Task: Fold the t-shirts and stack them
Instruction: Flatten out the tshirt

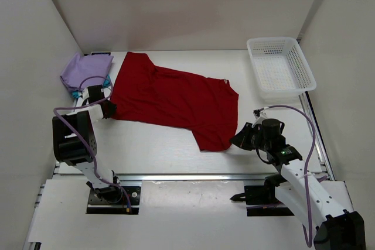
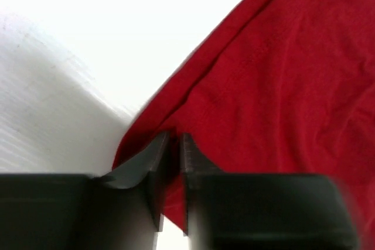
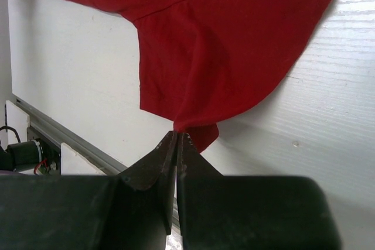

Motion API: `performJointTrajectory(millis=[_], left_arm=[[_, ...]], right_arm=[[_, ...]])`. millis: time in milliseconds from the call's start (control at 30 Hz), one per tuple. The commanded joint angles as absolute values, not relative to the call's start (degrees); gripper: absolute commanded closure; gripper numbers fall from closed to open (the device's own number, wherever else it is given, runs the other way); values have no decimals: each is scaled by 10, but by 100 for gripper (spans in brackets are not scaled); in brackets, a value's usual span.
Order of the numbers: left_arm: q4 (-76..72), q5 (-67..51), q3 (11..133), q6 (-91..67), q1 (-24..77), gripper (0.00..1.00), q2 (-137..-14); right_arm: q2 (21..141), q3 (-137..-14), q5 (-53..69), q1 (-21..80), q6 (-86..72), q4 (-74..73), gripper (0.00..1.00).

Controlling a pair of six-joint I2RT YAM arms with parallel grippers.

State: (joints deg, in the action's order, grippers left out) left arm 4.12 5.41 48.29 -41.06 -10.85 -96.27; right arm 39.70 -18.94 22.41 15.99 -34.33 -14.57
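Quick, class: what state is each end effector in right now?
Left end effector: closed on the red t-shirt, at its edge.
Right end effector: closed on the same shirt's near corner.

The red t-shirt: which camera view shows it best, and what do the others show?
Top external: the red t-shirt lies spread across the table, almost its whole outline visible. Left wrist shows only one edge close up; right wrist shows a large part of the shirt, with a corner pinched in the right gripper.

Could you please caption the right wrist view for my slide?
Right gripper pinching a corner of the red t-shirt over the white table.
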Motion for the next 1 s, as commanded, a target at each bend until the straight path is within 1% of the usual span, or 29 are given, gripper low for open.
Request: performJointTrajectory(millis=[0, 33, 67, 100, 133, 300, 433, 467, 500, 567, 600, 633, 700, 767, 867, 933, 967], left_arm=[[43, 57, 485, -408, -118, 79, -960], [42, 51, 480, -412, -120, 85, -952], [43, 47, 476, -411, -120, 89, -949], [41, 41, 475, -411, -128, 97, -937], [36, 28, 473, -416, -127, 100, -920], [16, -46, 407, -446, -157, 100, -808], [6, -83, 302, -454, -198, 100, -691], [8, -95, 288, -450, -205, 98, -667], [8, -87, 262, -448, -213, 94, -655], [19, -78, 226, -447, -228, 74, -622], [18, -83, 210, -453, -247, 69, -621], [17, -95, 194, -458, -269, 63, -615], [6, -109, 185, -469, -292, 46, -613], [9, -120, 192, -466, -304, 43, -617], [27, -102, 200, -456, -271, 47, -596], [22, -91, 192, -461, -257, 42, -581], [11, -97, 186, -466, -253, 37, -584]], right_arm=[[393, -186, 229, 156, -338, -122, 100], [393, -189, 231, 155, -335, -120, 100], [391, -185, 231, 155, -337, -119, 100], [393, -189, 230, 155, -338, -116, 100], [391, -188, 224, 153, -342, -118, 100], [372, -193, 218, 154, -353, -127, 100], [346, -199, 206, 149, -353, -169, 100], [341, -202, 206, 153, -351, -176, 99], [336, -200, 205, 149, -351, -184, 100], [329, -199, 207, 149, -351, -193, 100], [322, -202, 207, 150, -351, -199, 100], [314, -199, 207, 153, -352, -200, 100], [308, -200, 202, 154, -351, -207, 100], [297, -202, 196, 156, -348, -217, 100], [291, -196, 201, 145, -345, -215, 100], [295, -193, 210, 140, -345, -209, 100], [299, -187, 210, 144, -344, -207, 100]])
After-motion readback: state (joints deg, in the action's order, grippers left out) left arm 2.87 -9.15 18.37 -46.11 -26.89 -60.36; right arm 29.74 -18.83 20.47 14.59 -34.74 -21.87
